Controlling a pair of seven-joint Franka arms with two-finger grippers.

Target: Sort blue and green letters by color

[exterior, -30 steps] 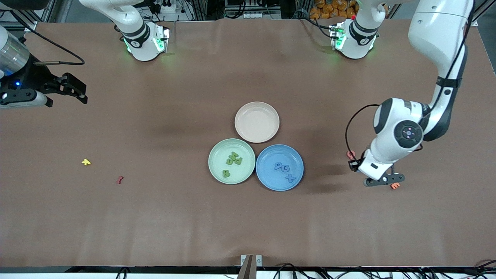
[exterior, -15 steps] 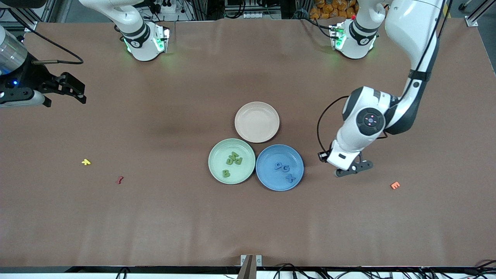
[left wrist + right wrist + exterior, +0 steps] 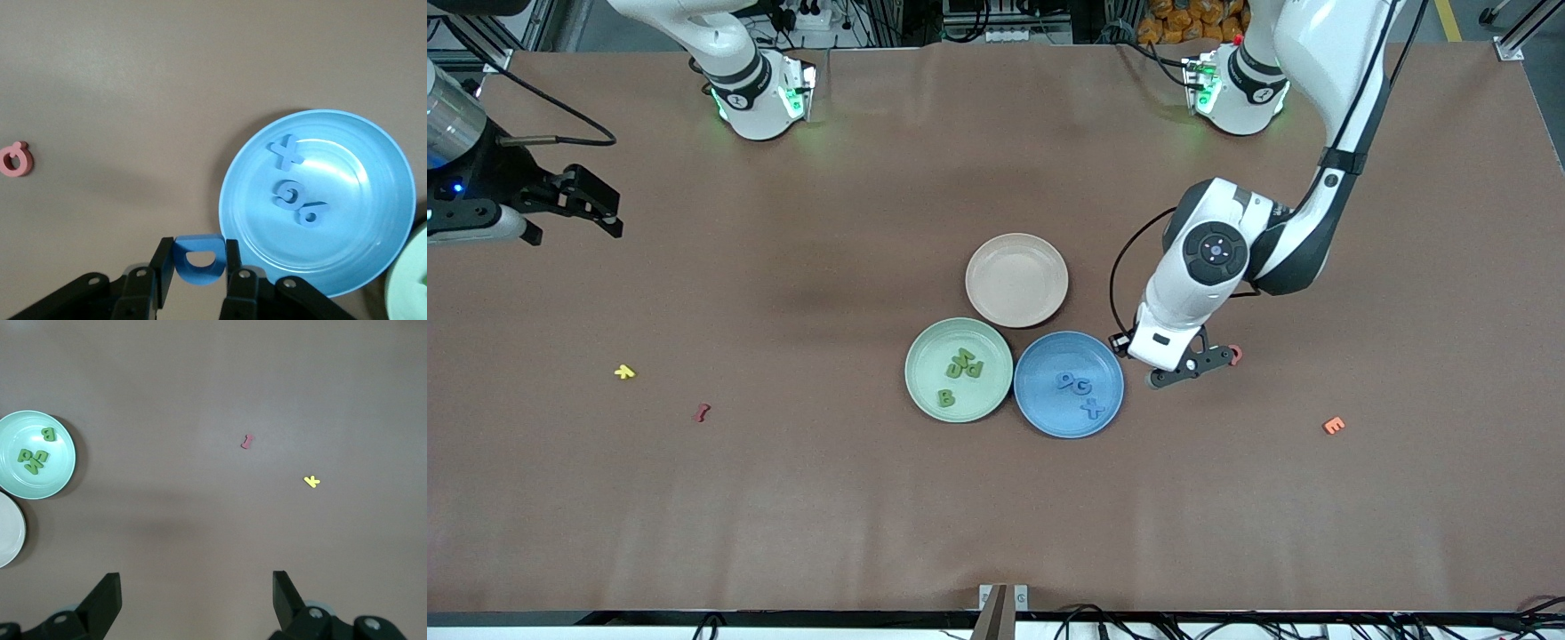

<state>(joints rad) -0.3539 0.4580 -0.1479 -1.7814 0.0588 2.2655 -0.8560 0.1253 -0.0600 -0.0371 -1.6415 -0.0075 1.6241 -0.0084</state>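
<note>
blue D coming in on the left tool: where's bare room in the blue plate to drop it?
Blue plate: X, G and 9 cluster mid-plate; free floor borders the rim nearest the left tool holding the blue D. The beige plate is bare.

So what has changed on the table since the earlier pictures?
The left tool, shut on the blue D, moved from beside the orange E toward the blue plate. The right tool waits open; letters in both plates stayed put.
</note>
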